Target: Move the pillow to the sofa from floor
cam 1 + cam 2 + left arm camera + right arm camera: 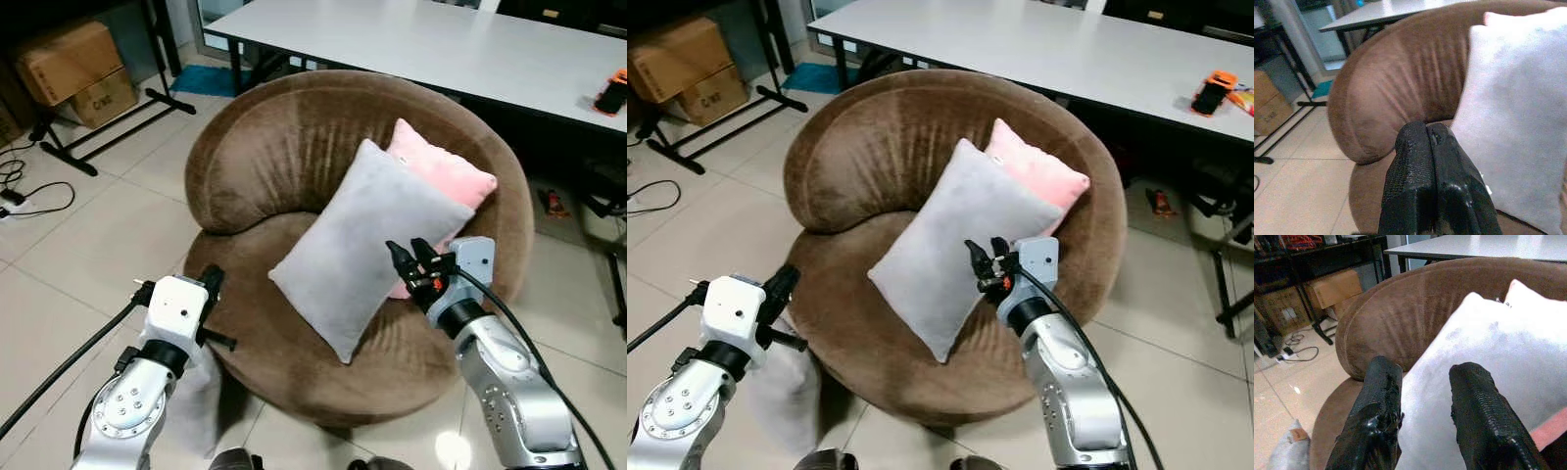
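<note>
- Pillow, a grey rectangular plush one, leans tilted on the seat of the round brown velvet sofa, its upper part against the backrest and overlapping a pink plush pillow behind it.
- Left silver arm reaches forward low at the sofa's left front edge; the left gripper has its two black fingers pressed together, holding nothing, just beside the seat rim.
- Right silver arm rises at the sofa's right front edge; the right gripper has its fingers apart, empty, hovering close over the grey pillow's lower right part.
- Brown cardboard boxes stand far left; the lower one has large black letters printed on it.
</note>
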### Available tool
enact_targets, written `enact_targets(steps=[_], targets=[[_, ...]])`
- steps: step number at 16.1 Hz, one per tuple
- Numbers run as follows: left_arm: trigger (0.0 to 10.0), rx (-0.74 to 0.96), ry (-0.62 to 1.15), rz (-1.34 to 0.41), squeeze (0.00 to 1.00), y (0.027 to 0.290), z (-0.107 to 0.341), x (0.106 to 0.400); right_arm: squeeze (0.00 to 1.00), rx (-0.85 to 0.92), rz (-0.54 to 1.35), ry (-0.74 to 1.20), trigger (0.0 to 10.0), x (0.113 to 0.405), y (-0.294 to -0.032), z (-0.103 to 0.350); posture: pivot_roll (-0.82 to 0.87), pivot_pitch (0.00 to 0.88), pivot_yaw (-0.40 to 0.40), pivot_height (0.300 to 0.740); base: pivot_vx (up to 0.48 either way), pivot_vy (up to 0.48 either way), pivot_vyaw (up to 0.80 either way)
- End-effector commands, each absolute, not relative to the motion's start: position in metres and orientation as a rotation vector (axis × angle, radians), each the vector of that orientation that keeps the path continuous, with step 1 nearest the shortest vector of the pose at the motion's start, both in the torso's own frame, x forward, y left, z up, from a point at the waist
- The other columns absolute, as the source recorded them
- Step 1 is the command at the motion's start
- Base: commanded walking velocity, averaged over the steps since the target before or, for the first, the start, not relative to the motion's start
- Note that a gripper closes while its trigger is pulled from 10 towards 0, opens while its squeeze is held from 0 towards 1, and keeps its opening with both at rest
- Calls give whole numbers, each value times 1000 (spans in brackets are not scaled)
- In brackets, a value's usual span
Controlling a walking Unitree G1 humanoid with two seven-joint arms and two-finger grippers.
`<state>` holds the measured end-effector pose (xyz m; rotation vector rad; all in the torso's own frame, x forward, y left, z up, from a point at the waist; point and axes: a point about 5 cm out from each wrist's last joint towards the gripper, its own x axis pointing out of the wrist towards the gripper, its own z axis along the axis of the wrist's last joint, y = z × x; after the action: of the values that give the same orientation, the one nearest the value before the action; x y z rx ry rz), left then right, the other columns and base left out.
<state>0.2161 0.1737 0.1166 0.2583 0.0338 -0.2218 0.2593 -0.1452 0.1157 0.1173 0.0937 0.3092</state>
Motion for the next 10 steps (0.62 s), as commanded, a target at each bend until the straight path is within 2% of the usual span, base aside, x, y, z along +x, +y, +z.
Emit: enact_targets(steps=[1, 2, 10], targets=[[10000, 275, 22, -177, 0, 180, 120, 216, 0, 112, 309, 92, 10000, 260, -143, 120, 20, 58, -27, 740, 0, 322, 800], [10000, 276, 18, -171, 0, 180, 120, 217, 0, 120, 307, 94, 10000, 261, -144, 120, 22, 60, -30, 740, 0, 341, 800], [10000, 295, 3, -107, 0, 185, 122, 219, 0, 149, 314, 133, 10000, 263, -140, 118, 29, 72, -36, 740, 0, 347, 0]])
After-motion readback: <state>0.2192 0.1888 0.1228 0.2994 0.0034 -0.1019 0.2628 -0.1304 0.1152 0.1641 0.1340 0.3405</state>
